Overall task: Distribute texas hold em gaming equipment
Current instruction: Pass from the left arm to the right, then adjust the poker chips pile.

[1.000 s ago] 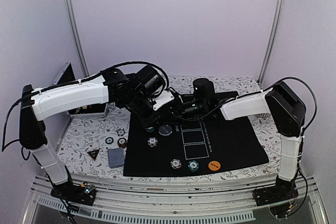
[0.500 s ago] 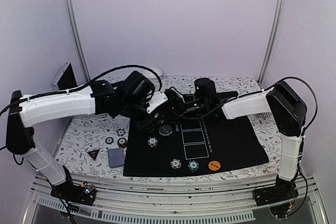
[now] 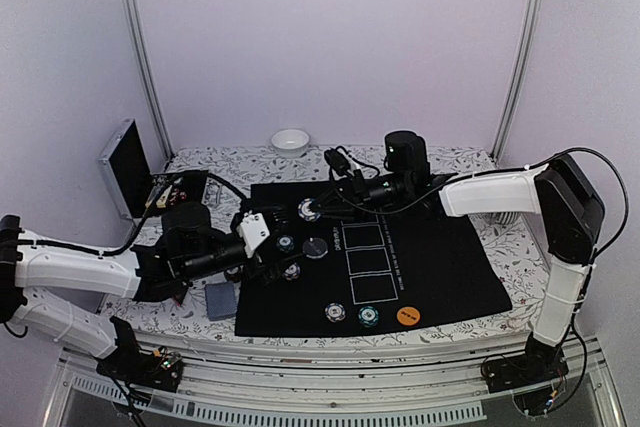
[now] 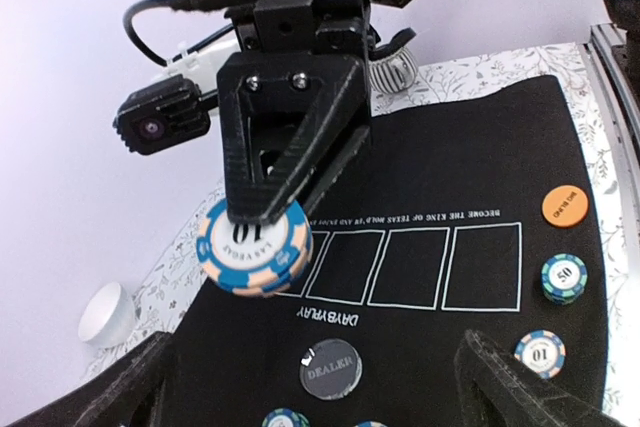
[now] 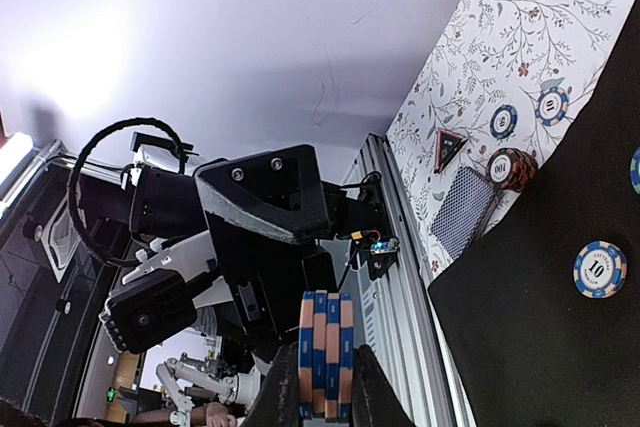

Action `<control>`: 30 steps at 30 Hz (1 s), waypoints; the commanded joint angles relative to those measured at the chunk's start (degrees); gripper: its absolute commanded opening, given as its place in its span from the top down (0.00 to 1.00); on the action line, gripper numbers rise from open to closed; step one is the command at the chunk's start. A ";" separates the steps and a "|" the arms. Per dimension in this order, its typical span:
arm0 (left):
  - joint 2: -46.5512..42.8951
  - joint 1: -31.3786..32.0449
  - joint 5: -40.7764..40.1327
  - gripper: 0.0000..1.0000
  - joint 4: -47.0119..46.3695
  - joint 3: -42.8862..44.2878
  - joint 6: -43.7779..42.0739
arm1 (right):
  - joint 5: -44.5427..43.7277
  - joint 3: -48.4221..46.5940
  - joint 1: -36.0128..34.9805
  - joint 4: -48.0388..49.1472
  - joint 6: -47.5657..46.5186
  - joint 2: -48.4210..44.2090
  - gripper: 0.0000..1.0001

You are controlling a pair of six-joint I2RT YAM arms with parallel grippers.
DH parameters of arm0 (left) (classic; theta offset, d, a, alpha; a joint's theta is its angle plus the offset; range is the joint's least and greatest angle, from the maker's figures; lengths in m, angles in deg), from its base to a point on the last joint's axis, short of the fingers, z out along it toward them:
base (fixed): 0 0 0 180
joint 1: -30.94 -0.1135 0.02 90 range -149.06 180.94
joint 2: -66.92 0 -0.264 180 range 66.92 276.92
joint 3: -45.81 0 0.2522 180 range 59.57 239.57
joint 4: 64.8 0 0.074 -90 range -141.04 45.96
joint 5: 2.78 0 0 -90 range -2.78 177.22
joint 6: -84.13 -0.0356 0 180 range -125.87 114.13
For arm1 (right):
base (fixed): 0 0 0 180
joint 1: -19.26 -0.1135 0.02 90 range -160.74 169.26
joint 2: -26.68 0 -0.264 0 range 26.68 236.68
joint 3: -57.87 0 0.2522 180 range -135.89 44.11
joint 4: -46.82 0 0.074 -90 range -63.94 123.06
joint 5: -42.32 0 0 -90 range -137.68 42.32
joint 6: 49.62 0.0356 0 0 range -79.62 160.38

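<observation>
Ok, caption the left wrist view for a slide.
Right claw grips stacked blue chips above the black mat and its dealer button.

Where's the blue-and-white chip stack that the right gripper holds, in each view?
Top external: chip stack above the black mat's far-left part.
Left wrist: stack left of centre, over the mat.
Right wrist: stack bottom centre; mat lower right.
Landmark: black mat.

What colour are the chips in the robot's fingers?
The chips are blue with cream edge stripes, white on top; clearest in the left wrist view.
</observation>
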 commanded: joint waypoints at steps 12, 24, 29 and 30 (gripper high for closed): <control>12.21 -0.65 0.79 0.47 -11.64 7.65 -1.58 | -0.78 1.22 -0.56 -2.55 -2.14 -4.04 0.98; 13.11 -1.40 0.64 0.85 -8.82 9.37 -1.50 | -0.78 1.20 -0.94 -2.94 -2.55 -4.23 0.98; 12.84 -1.49 1.00 0.93 -8.14 9.52 -0.91 | -1.03 1.30 -0.75 -3.20 -2.77 -4.46 0.98; 12.81 -1.50 0.67 0.84 -8.00 9.61 -0.63 | -1.14 1.47 -0.47 -3.32 -2.90 -4.57 0.97</control>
